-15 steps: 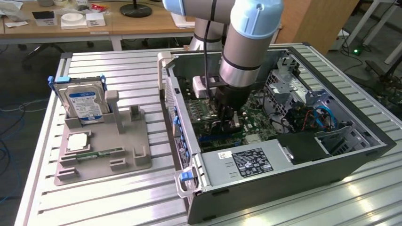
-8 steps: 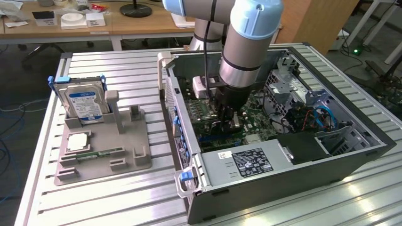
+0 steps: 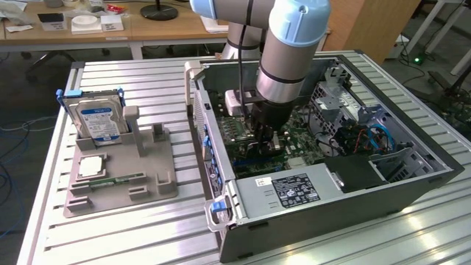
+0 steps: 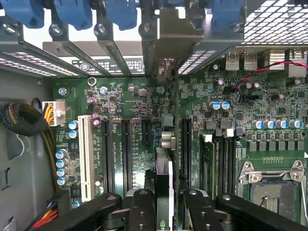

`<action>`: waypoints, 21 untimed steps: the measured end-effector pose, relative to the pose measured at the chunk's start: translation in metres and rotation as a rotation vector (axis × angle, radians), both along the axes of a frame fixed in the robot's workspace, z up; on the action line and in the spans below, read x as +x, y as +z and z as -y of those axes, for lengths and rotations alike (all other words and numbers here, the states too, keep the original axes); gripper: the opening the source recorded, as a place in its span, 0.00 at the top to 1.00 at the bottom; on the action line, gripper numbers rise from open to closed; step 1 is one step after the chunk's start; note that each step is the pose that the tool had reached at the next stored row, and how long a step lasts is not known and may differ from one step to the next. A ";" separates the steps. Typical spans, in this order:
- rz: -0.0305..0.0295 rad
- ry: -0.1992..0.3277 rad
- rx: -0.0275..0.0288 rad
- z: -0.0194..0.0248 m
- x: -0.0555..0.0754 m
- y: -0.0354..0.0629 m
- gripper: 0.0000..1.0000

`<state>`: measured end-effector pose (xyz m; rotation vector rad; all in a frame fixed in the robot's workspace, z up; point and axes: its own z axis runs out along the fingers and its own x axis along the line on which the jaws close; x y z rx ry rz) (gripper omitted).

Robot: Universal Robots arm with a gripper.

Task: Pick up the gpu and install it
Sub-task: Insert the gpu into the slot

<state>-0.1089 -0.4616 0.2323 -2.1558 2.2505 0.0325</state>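
Dark, thin gpu (image 4: 163, 185) sits edge-on, clamped in my jaws (image 4: 164, 204), partly closed. Its long axis runs parallel to the motherboard (image 4: 130, 103) slots, directly above them inside the case (image 3: 383, 190).

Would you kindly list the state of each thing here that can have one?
Thin dark gpu card: gripped edge-on, upright over the green motherboard.
Black gripper: shut on the gpu card.
Grey computer case: side open, lying flat.
Silver hard drive: standing upright in the grey holder.
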 end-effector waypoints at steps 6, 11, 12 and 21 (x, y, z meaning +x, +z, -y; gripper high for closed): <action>-0.0001 0.000 -0.0001 0.0000 0.000 -0.0001 0.73; -0.0001 0.000 -0.0003 0.0000 0.000 -0.0013 0.73; -0.0002 0.000 -0.0003 0.0000 0.000 -0.0015 0.73; 0.0000 0.000 0.0000 0.0000 0.000 0.0033 0.73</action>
